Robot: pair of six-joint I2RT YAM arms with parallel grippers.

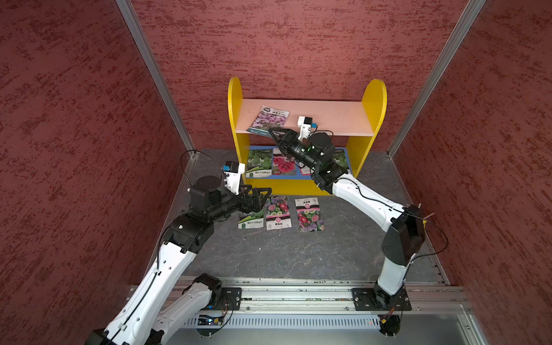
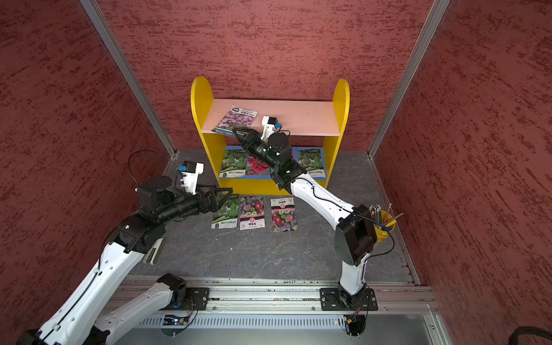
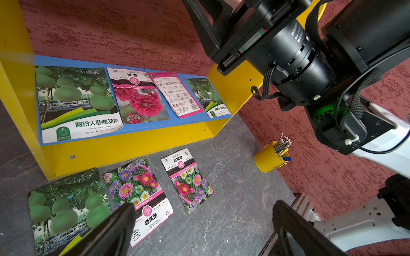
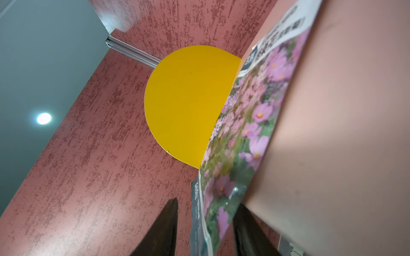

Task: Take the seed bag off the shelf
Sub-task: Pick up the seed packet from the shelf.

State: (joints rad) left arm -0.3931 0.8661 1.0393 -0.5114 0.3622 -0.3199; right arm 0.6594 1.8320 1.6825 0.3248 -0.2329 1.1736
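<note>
The seed bag (image 1: 270, 121) (image 2: 237, 119), printed with pink-purple flowers, lies on the pale pink upper board of the shelf (image 1: 328, 119) (image 2: 298, 116), its near edge hanging over the front. My right gripper (image 1: 272, 133) (image 2: 236, 132) is at that overhanging edge. In the right wrist view the seed bag (image 4: 244, 133) runs between the two fingers of the right gripper (image 4: 207, 204), with a gap still showing beside it, so the jaws stand open around it. My left gripper (image 1: 264, 194) (image 2: 227, 192) (image 3: 204, 205) hovers wide open and empty over the floor packets.
Three seed packets (image 1: 277, 212) lie in a row on the grey floor before the shelf. Several more packets (image 1: 268, 164) cover the blue lower board. A yellow cup of pencils (image 2: 383, 227) (image 3: 269, 158) stands at the right wall. Red walls enclose the space.
</note>
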